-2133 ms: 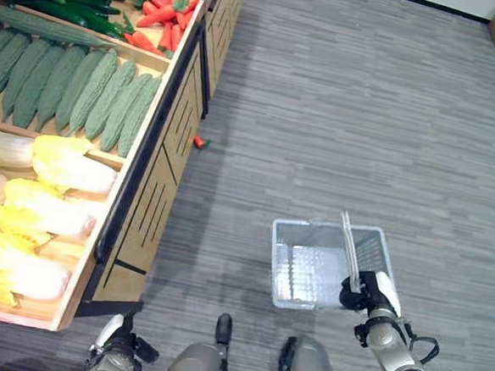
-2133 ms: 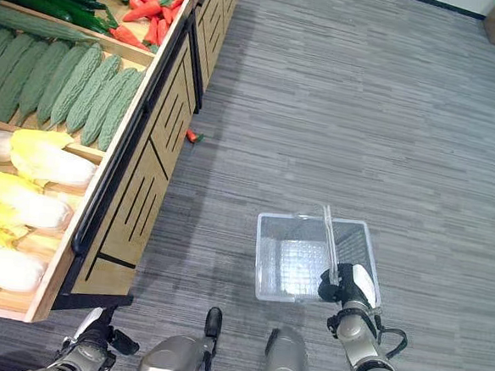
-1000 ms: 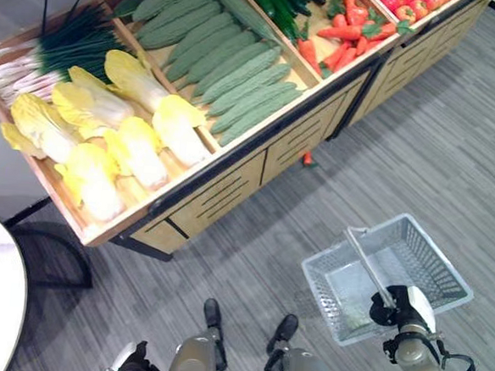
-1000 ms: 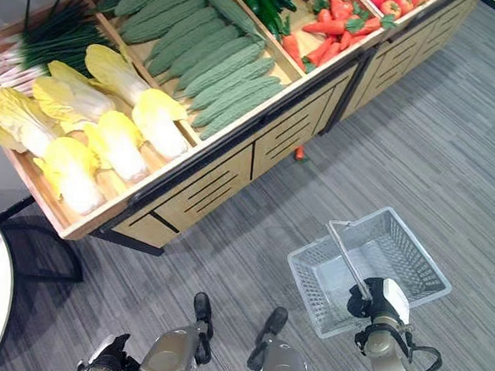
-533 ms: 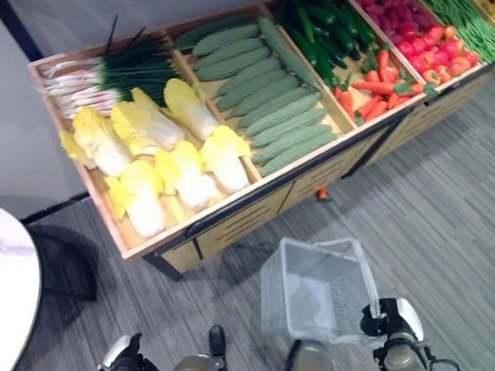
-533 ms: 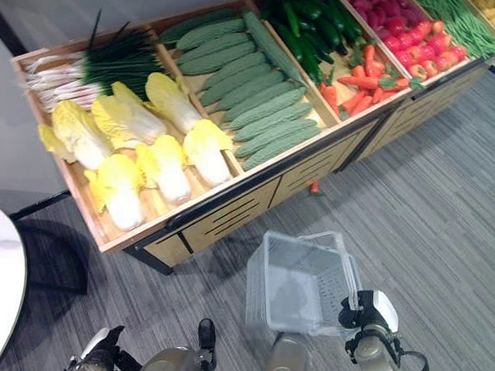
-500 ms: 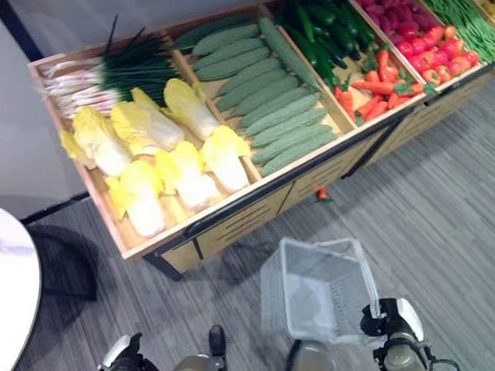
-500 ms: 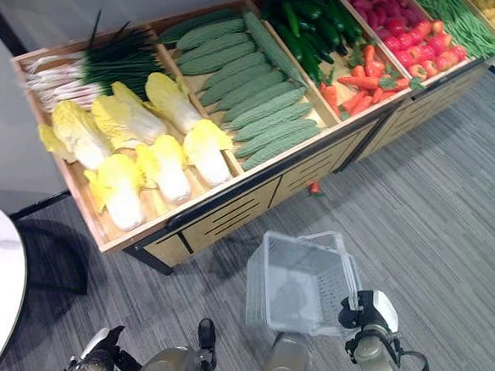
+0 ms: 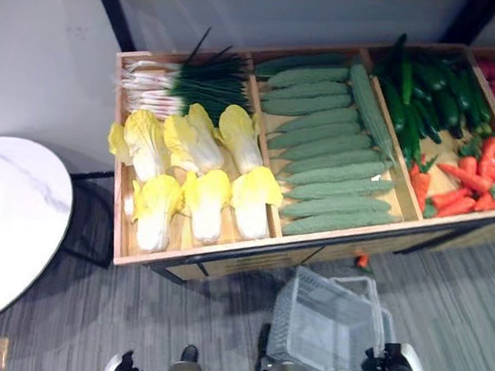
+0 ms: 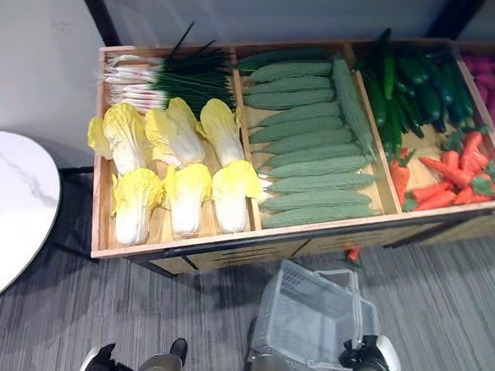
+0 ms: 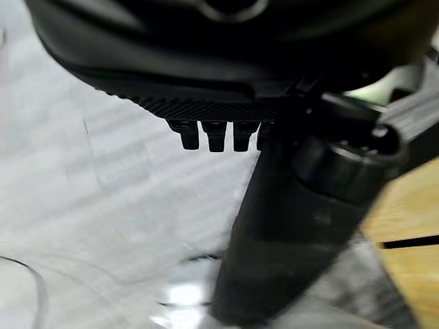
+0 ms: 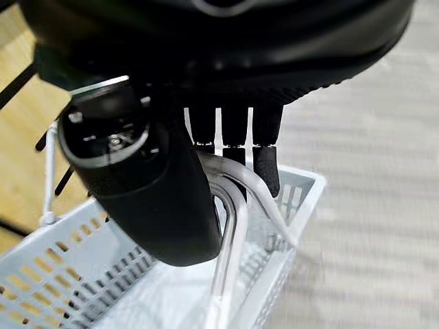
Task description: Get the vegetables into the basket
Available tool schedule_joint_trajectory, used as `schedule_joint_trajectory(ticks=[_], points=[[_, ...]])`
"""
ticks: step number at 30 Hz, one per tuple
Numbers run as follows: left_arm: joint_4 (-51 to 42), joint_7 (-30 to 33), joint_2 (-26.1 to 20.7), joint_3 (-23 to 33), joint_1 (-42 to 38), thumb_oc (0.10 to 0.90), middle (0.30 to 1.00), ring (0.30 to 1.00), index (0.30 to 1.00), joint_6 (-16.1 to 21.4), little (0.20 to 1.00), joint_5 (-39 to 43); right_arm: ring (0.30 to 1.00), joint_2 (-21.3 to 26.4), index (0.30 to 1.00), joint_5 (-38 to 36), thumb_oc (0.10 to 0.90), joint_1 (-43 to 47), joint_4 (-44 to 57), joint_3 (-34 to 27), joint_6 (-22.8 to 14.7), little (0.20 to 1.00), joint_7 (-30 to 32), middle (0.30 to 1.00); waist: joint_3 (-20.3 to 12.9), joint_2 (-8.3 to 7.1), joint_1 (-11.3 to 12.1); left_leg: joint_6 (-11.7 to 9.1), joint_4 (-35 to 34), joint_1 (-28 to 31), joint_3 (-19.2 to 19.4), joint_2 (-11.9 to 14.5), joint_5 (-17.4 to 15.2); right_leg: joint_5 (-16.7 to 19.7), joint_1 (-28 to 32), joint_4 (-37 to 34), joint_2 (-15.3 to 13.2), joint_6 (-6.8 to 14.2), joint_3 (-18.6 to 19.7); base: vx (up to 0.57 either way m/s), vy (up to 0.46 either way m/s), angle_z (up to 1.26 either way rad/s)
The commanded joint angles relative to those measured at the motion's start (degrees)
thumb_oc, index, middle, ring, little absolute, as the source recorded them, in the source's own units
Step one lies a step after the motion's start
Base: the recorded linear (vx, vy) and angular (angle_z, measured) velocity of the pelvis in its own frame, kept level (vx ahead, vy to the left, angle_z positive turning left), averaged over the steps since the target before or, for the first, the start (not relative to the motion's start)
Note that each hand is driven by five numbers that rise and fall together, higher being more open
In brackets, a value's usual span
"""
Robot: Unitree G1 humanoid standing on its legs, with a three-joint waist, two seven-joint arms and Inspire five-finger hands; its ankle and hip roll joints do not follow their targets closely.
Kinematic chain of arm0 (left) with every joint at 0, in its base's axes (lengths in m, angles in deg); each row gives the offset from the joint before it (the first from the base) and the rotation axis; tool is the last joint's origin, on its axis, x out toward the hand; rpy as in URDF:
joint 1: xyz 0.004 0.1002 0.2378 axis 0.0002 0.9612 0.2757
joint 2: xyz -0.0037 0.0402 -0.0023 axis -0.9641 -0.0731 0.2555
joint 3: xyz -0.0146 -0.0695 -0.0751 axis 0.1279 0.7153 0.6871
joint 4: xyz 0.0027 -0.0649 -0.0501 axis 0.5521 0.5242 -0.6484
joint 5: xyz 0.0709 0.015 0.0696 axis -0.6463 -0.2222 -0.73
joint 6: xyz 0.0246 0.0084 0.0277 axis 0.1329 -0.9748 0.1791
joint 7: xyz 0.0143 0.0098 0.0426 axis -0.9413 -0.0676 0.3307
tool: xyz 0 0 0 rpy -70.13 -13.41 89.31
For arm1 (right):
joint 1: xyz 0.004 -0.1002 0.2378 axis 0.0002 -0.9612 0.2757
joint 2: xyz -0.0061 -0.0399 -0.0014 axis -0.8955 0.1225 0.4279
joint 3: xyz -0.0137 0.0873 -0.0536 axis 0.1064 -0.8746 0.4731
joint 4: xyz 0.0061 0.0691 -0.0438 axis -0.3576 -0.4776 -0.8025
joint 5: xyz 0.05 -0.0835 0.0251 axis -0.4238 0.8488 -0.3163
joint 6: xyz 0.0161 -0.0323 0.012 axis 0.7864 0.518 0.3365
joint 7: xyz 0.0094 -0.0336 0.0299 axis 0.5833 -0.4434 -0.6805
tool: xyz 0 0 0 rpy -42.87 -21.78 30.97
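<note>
A pale grey plastic basket w/ perforated walls and thin clear-white wire handles hangs low at the robot's right, just in front of a slanted wooden produce stand. The basket tilts, open side facing up toward the robot, and looks empty inside. The right hand has its fingers curled over the handles, thumb alongside, so it grips them; in the right eye view that hand sits at the basket's near right corner.

The stand is split into compartments. From the robot's left: yellow-white napa cabbages in two rows w/ green onions behind them; next, long bumpy bitter gourds stacked in a column; then dark cucumbers behind orange carrots; red veg at the far right edge, too small to identify. One small carrot lies on the grey striped carpet under the stand's front edge, near the basket.

A white round table is at the left. The left hand shows its fingers pointing down, holding nothing, above the carpet beside the stand's wood.
</note>
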Motion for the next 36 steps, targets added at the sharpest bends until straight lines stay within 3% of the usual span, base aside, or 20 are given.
schedule_joint_trajectory(ticks=[1,4,5,7,9,10,11,13,15,17,19,21,29,36], points=[[1.6,4.3,-1.1,5.4,-1.9,0.900,1.000,1.000,1.000,1.2,1.000,9.5,0.300,4.5,0.300,-3.4,0.400,-1.9,-1.2,-2.9,0.4,0.300,3.8,0.300,-0.1,2.14,-0.7,-0.1,-6.4,-0.4,1.6,2.5,3.9,-0.4,-2.0,2.3,-5.6,9.8,3.4,0.09,-0.062,0.49],[0.2,7.4,-1.5,11.8,-1.6,0.900,1.000,1.000,1.000,4.6,1.000,18.8,0.300,3.3,0.300,-3.2,0.400,-2.0,-2.8,-3.1,0.8,0.300,4.6,0.300,-0.7,2.04,-0.1,-0.5,-6.4,-0.5,1.7,2.6,3.5,0.1,-1.0,0.7,-5.9,10.0,2.8,0.03,-0.014,-0.07],[-4.6,12.3,-3.3,16.9,-2.4,0.900,1.000,1.000,1.000,10.0,1.000,24.0,0.300,2.2,0.300,-3.1,0.400,-2.5,-2.7,-3.2,0.5,0.300,5.6,0.300,-0.8,1.66,0.5,-0.7,-6.4,-0.6,1.4,2.3,3.2,0.4,-0.8,0.4,-6.3,10.1,2.5,0.02,-0.014,-0.16],[-4.3,17.7,-5.3,24.4,-2.7,0.900,1.000,1.000,1.000,13.0,1.000,29.7,0.300,1.4,0.300,-3.0,0.400,-2.8,-2.9,-3.1,0.2,0.300,6.2,0.300,-0.9,1.06,1.0,-0.8,-6.4,-0.2,1.3,2.2,2.5,0.4,-0.1,-0.1,-6.8,10.4,2.2,0.03,0.005,0.08],[-3.6,22.8,-9.9,29.5,-3.5,0.900,1.000,1.000,1.000,13.8,1.000,30.0,0.300,1.3,0.300,-2.1,0.400,-3.2,-2.6,-2.0,-0.4,0.300,5.9,0.300,-1.5,0.47,1.2,-0.8,-6.4,0.7,1.8,1.8,1.7,0.5,0.5,-0.1,-7.3,10.7,2.5,0.05,0.051,0.05],[-3.5,23.1,-11.0,30.0,-3.8,0.900,1.000,1.000,1.000,14.2,1.000,30.6,0.300,1.5,0.300,-1.9,0.400,-2.9,-2.7,-1.5,-0.5,0.300,5.7,0.300,-1.5,0.34,1.2,-0.8,-6.4,1.1,1.9,1.6,1.4,0.6,0.7,-0.1,-7.4,10.9,2.6,0.04,0.117,-0.09],[-3.3,24.9,-15.4,30.1,-4.7,0.900,1.000,1.000,1.000,13.9,1.000,27.9,0.300,2.2,0.300,-0.7,0.400,-2.3,-2.0,0.0,-1.4,0.300,5.7,0.300,-1.7,0.39,1.0,-0.8,-6.4,1.5,2.2,1.2,0.9,0.8,0.8,-0.1,-7.8,11.2,3.1,0.02,0.136,-0.10],[-23.0,32.3,-18.5,30.4,-1.9,0.900,1.000,1.000,1.000,16.9,1.000,20.5,0.300,2.5,0.300,0.9,0.400,-3.4,-1.2,0.6,-2.2,0.300,6.1,0.300,-2.1,0.36,1.6,-0.8,-6.4,1.6,2.0,1.0,0.6,0.8,0.9,-0.1,-8.2,11.5,2.9,0.02,0.098,-0.03],[-32.7,34.9,-18.8,30.9,-0.1,0.900,1.000,1.000,1.000,16.4,1.000,15.1,0.300,2.5,0.300,1.2,0.400,-4.2,-0.8,0.1,-2.6,0.300,6.0,0.300,-2.2,0.22,1.8,-0.8,-6.4,1.5,1.7,1.0,0.5,0.7,1.1,-0.1,-8.3,11.5,2.6,0.01,0.003,0.02],[-45.6,35.7,-17.6,29.7,1.3,0.900,1.000,1.000,1.000,14.7,1.000,8.1,0.300,2.3,0.300,1.4,0.400,-4.5,-1.4,-0.3,-2.6,0.300,5.8,0.300,-2.2,0.06,2.1,-0.7,-6.4,1.4,1.1,0.8,0.5,0.6,1.4,-0.1,-8.5,11.5,2.3,0.00,0.000,0.05],[-56.0,31.8,-15.6,26.7,1.9,0.900,1.000,1.000,1.000,14.0,1.000,4.3,0.300,2.5,0.300,1.3,0.400,-4.2,-1.4,-0.5,-2.2,0.300,5.1,0.300,-2.2,0.23,2.1,-0.6,-6.4,1.2,0.8,0.8,0.6,0.6,1.6,-0.1,-8.6,11.5,2.0,-0.02,0.004,0.08],[-60.4,28.0,-14.9,23.1,1.3,0.900,1.000,1.000,1.000,14.3,1.000,3.1,0.300,2.5,0.300,2.0,0.400,-3.7,-1.0,0.3,-1.8,0.300,4.6,0.300,-2.2,0.30,1.6,-0.6,-6.4,1.2,0.9,0.8,0.6,0.6,1.7,-0.1,-8.6,11.4,2.0,-0.01,0.005,0.03],[-67.8,17.4,-12.4,12.7,-1.3,0.900,1.000,1.000,1.000,13.8,1.000,2.7,0.300,2.7,0.300,3.5,0.400,-2.1,1.0,2.2,-1.7,0.300,3.1,0.300,-2.4,0.58,0.3,-0.8,-6.4,1.5,2.2,1.1,0.5,0.8,1.2,-0.1,-8.3,11.3,3.3,-0.01,-0.002,-0.06],[-66.2,11.9,-11.3,4.5,-4.0,0.900,1.000,1.000,1.000,12.1,1.000,1.6,0.300,2.1,0.300,1.5,0.400,-1.9,0.9,1.6,-2.3,0.300,3.0,0.300,-2.9,0.82,-1.1,-0.9,-6.4,1.8,3.6,1.7,0.4,0.6,0.8,-0.1,-7.8,11.2,4.4,0.00,-0.015,-0.12]])
